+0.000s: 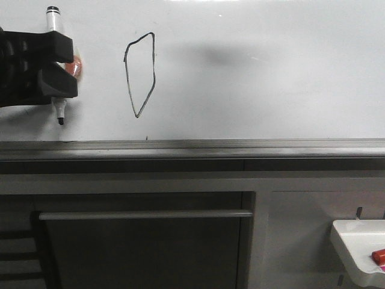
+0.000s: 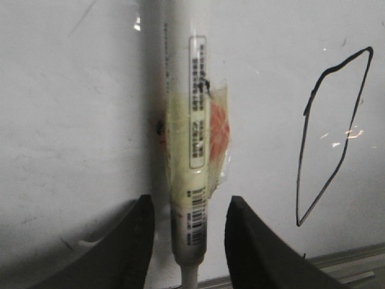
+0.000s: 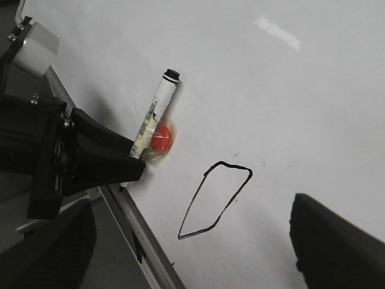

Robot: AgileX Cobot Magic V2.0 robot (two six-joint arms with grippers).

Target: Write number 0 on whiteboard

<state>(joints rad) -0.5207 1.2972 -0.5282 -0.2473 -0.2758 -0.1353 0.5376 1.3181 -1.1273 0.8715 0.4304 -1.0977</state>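
Observation:
The number 0 (image 1: 140, 75) is a thin black closed loop on the whiteboard (image 1: 271, 72), pointed at its lower end. It also shows in the left wrist view (image 2: 331, 138) and the right wrist view (image 3: 213, 201). A white marker (image 1: 54, 21) with a red magnet (image 1: 76, 67) stands upright against the board, to the left of the loop. My left gripper (image 1: 71, 65) is open around the marker (image 2: 192, 120), with a gap on each side of it. My right gripper (image 3: 186, 241) is open and empty, facing the board near the loop.
A grey metal rail (image 1: 192, 147) runs along the board's lower edge. Below it is a dark cabinet with a bar handle (image 1: 144, 214). A small white tray (image 1: 355, 247) with a red item (image 1: 379, 256) hangs at the lower right.

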